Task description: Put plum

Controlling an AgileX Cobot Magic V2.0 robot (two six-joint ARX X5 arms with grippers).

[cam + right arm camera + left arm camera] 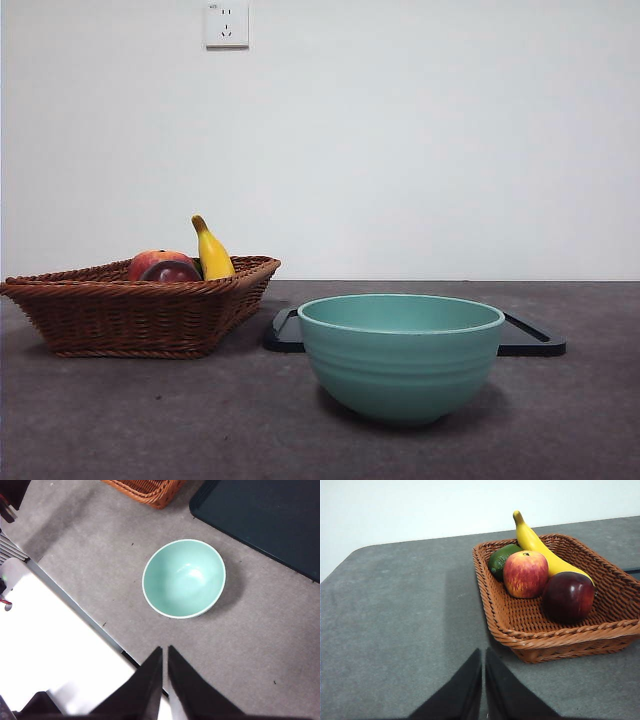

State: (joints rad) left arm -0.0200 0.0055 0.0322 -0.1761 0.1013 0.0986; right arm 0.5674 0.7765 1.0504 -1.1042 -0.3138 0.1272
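Nearest the front camera stood a teal bowl (401, 352) on the grey counter (150, 420), upright and with nothing in it, as the right wrist view confirmed. Behind the bowl lay a flat dark tray (530, 340), its ends showing on either side of the bowl. To the left of the bowl, apart from it, sat a brown wicker basket (130, 315).

Inside the basket rested the plum (568, 596), dark maroon and glossy, close to the basket's near wall in the left wrist view. Just beside it sat a red-orange peach-like fruit (525, 573), and behind both lay a yellow banana (535, 542), its stem end rising above the rim. A green fruit (500, 559) was tucked behind the peach-like fruit, toward the basket's far corner.

Neither arm appeared in the front view. The left gripper (483, 680) hovered above the bare counter short of the basket, its jaws pressed together and holding nothing. The right gripper (164, 675) hung high above the counter's edge, near the bowl, its jaws likewise closed together with nothing between them.

A white wall socket (227, 24) was mounted on the wall behind.
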